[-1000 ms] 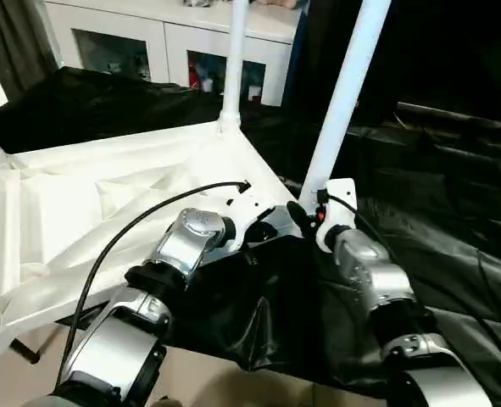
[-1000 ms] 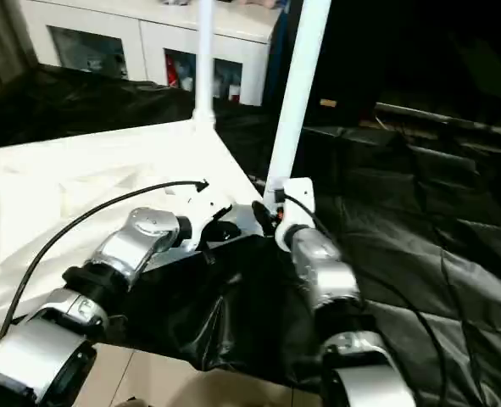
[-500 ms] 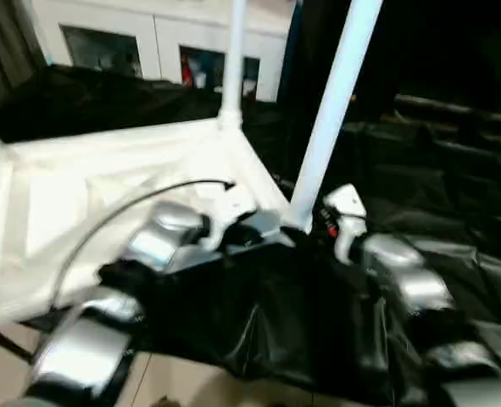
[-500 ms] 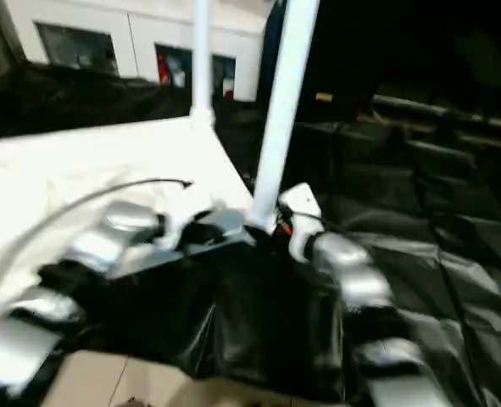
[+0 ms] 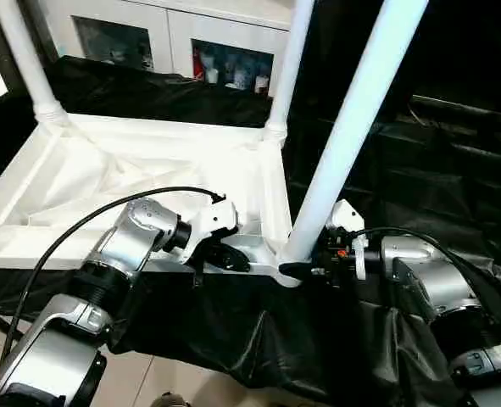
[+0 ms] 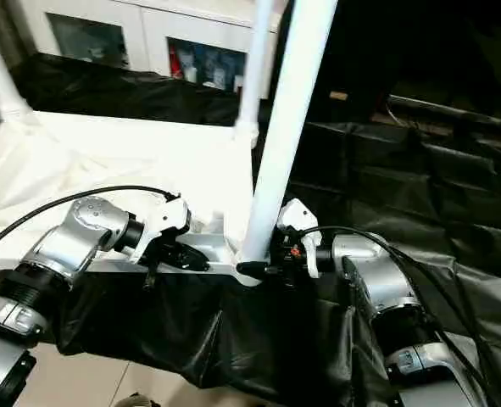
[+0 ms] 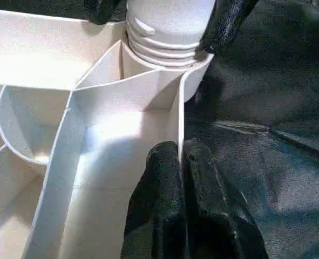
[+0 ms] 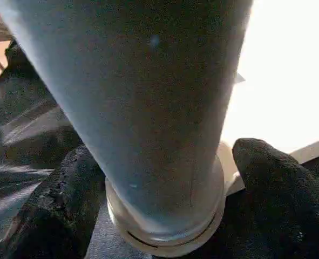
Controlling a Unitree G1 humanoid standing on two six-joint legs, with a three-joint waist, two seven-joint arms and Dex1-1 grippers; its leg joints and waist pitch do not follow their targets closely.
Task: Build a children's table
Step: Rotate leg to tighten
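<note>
Between the right gripper's [image 8: 164, 183] two black fingers [image 8: 51, 210] the near leg [image 5: 352, 127] is standing in its corner socket [image 7: 164, 59] — the fingers are sitting on either side of the tube's foot, spread about as wide as the tube, though whether they are actually pressing on it I cannot tell. The left gripper [image 7: 181, 178] is clenched, its fingertips pinching the thin white rim of the table top [image 5: 89, 170] just beside that socket, steadying the corner.

The step in hand is, by my reading, seating this leg; thread rings are showing above the socket's lip, so the next move probably calls for turning or pushing the tube down further while the left gripper is bracing the top against twisting.

The top is lying underside up on the black-draped work table [image 5: 453, 195], its ribs facing the camera, reaching away from the left jaws. The near leg's long axis is running up from the jaws, leaning slightly; two more legs [image 5: 288, 68] are standing at the far corners.
</note>
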